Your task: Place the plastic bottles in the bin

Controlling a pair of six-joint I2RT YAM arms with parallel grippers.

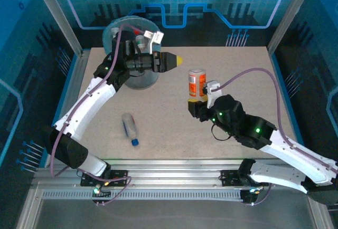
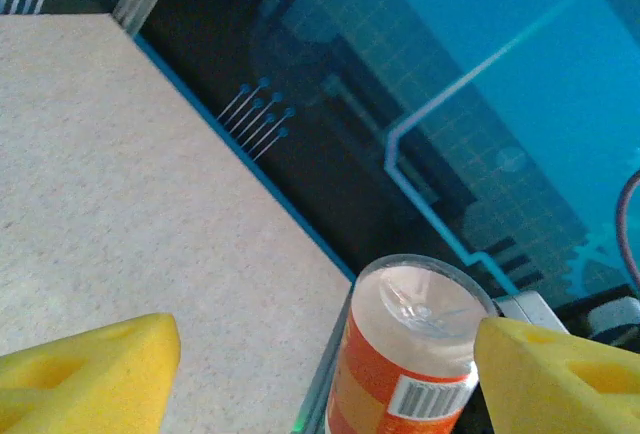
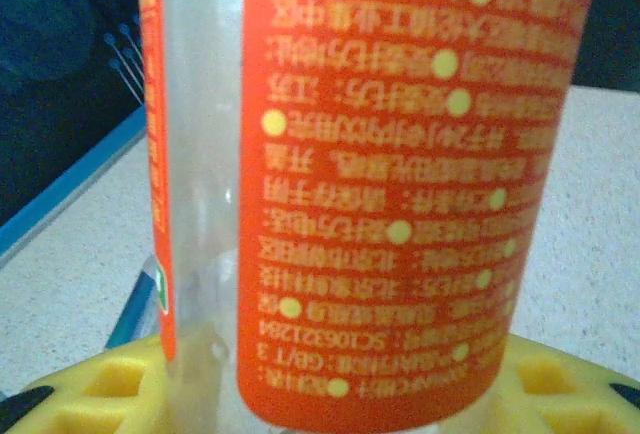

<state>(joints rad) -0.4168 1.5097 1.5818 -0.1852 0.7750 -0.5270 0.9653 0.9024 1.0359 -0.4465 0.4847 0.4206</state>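
Between the right gripper's (image 1: 195, 102) pads: orange-labelled bottle (image 1: 197, 83), upside down.
Grasp step; it is clamped. Your left gripper (image 2: 327, 349) gapes wide, empty, near the bin (image 1: 108, 31). Next: hand the bottle to the left gripper.

The top view looks down from behind on the whole table (image 1: 237, 129), while both wrist cameras face its orange-labelled bottle (image 1: 197, 84) (image 2: 400, 374) (image 3: 400, 184), the right one very close.
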